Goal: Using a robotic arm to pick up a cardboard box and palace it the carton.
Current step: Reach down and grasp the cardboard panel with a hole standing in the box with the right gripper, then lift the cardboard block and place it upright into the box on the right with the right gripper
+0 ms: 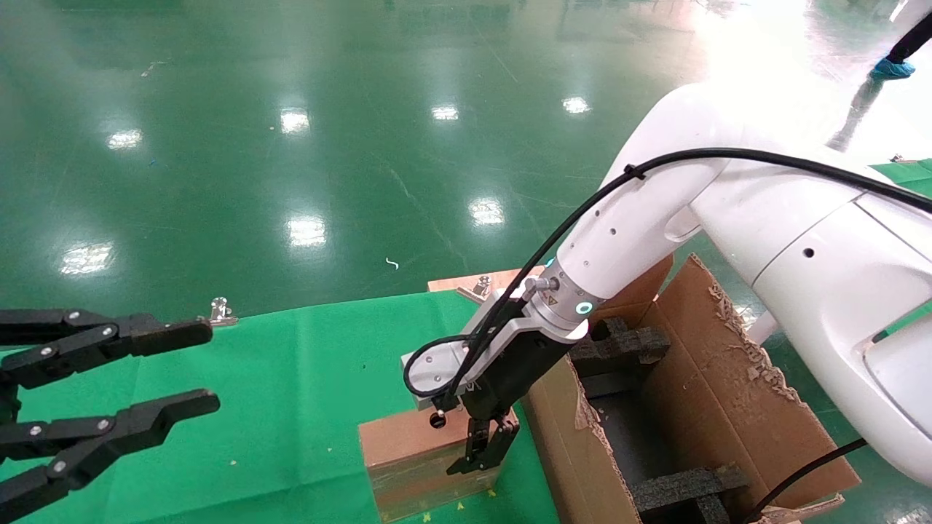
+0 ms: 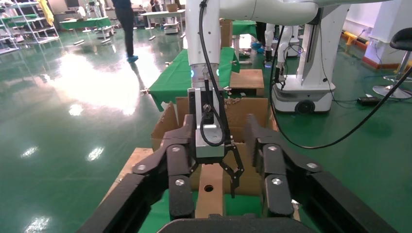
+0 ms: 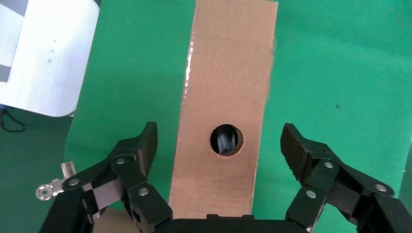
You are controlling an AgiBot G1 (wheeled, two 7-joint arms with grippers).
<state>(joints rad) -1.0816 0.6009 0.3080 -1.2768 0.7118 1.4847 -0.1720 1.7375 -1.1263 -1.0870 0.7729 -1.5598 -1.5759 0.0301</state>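
Head view: the robotic arm (image 1: 655, 247) is reached down so that the right gripper (image 1: 486, 450) is positioned over the cardboard box (image 1: 426, 462), which is stood on the green cloth (image 1: 291, 386) just beside the carton (image 1: 699, 407). Right wrist view: the fingers (image 3: 141, 150) are spread either side of the box; contact apparently is not made. The left gripper (image 1: 186, 367) is only slightly open.
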